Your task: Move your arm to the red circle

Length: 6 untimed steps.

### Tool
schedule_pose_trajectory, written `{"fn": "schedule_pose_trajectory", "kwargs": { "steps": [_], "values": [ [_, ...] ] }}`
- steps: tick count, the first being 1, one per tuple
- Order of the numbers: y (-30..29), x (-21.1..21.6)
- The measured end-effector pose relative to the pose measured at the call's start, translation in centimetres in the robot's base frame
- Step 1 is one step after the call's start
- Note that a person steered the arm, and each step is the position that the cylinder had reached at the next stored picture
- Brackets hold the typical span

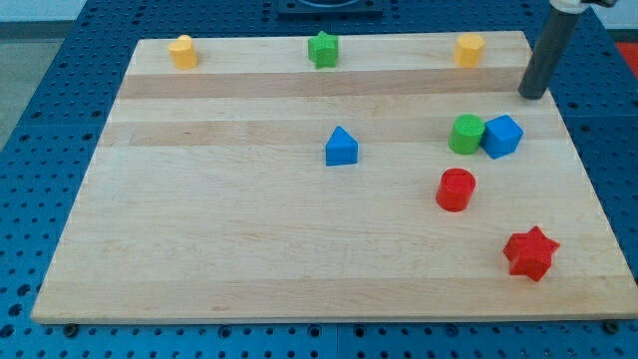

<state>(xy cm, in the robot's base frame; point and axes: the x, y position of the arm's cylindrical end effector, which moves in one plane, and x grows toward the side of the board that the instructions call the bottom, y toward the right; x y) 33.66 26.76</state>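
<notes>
The red circle point(456, 189) is a short red cylinder on the wooden board point(239, 239), right of the middle. My tip point(534, 96) rests near the board's upper right edge. It is well above and to the right of the red circle and touches no block. The green cylinder point(466, 134) and the blue cube point(501, 137) lie between my tip and the red circle, touching each other.
A red star point(529, 253) sits at the lower right. A blue house-shaped block point(341, 147) is near the middle. Along the top edge stand a yellow block point(182, 52), a green star point(323, 49) and a yellow hexagon point(469, 49).
</notes>
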Motion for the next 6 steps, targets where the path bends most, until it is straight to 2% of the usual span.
{"fn": "schedule_pose_trajectory", "kwargs": {
  "steps": [3, 6],
  "values": [
    [-0.6, 8.9],
    [-7.3, 15.9]
  ]
}}
